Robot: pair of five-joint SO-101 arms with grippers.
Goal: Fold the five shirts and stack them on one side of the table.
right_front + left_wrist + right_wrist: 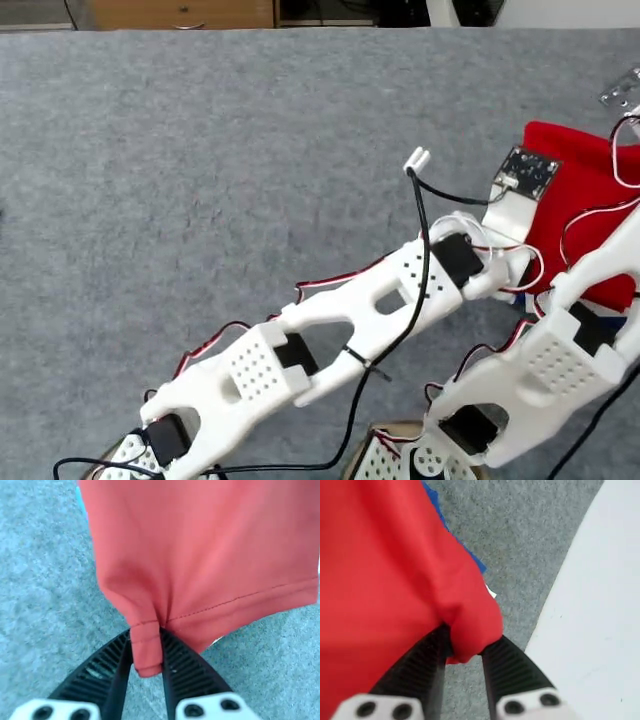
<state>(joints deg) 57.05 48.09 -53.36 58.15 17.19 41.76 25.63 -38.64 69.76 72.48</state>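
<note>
No writing, number or sign can be read anywhere. A small white tag (491, 593) peeks out at the edge of the red shirt (380, 580). It may be a label, but any print on it is too small to tell.

Bright, even overhead light across the grey tabletop (200, 180). Beside the red shirt (575, 215), the white arms (360, 310) cast faint, soft-edged shadows on the grey. In both wrist views, shade gathers in the shirt's pinched folds at the jaws. Beyond the shirt in the right wrist view, a white surface (600, 605) shows very bright, nearly washed out.
</note>
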